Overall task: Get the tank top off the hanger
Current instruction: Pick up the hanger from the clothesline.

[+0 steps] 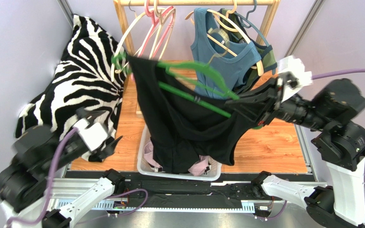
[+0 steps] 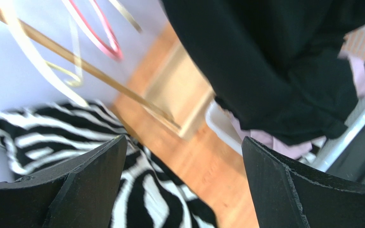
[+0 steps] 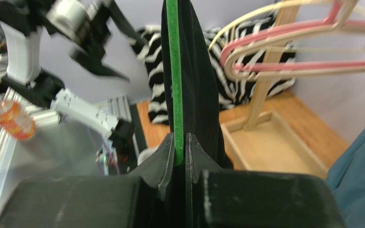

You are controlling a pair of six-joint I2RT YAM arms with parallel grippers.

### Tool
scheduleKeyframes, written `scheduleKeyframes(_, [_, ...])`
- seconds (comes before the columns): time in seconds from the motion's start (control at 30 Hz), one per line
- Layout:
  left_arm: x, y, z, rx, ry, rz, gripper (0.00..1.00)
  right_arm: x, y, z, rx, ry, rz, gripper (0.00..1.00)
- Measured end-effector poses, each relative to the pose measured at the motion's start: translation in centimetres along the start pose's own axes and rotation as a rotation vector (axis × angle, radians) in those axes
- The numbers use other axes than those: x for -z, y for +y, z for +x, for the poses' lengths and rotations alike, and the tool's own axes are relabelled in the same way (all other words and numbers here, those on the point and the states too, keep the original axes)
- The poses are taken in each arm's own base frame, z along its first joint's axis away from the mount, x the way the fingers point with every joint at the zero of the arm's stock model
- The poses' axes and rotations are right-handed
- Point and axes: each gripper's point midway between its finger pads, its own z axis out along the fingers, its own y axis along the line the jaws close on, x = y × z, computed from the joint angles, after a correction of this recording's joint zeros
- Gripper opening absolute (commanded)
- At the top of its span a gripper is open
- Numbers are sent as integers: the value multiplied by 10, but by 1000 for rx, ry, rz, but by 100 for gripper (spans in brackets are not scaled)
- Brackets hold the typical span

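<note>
Wood-grain tabletop (image 1: 275, 147) beneath black tank top (image 1: 179, 118); lilac walls (image 1: 18, 38); zebra-print pillow (image 1: 84, 71) left

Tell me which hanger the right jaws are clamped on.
The green hanger, the only one carrying the black top. The pink hangers and the rest hang on the rail.

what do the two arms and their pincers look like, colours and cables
The left arm and right arm have bulky black joints and white link shells, each trailing a purple cable. The left pincer and right pincer have matte black wedge-shaped fingers on white wrist blocks.
</note>
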Motion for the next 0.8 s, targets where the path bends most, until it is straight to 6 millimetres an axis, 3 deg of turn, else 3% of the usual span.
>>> scheduleKeyframes(0.2, [54,1,-49,-92,-246,-58,99,3,2,76,-24,220,-61,0])
scheduleKeyframes(0.33, [61,1,-70,-122,-323,-37,99,7,-2,107,16,293,-71,0])
scheduleKeyframes(0.43, [47,-5,-76,-131,-328,33,99,9,-1,127,85,341,-96,0])
scheduleKeyframes(0.53, [21,-8,-78,-127,-300,118,99,11,3,146,160,379,-138,0])
scheduleKeyframes(0.7, [-31,-19,-73,-87,-218,298,99,9,3,153,242,393,-164,0])
scheduleKeyframes(0.8, [-45,-29,-69,-54,-186,386,95,8,1,153,279,395,-163,0])
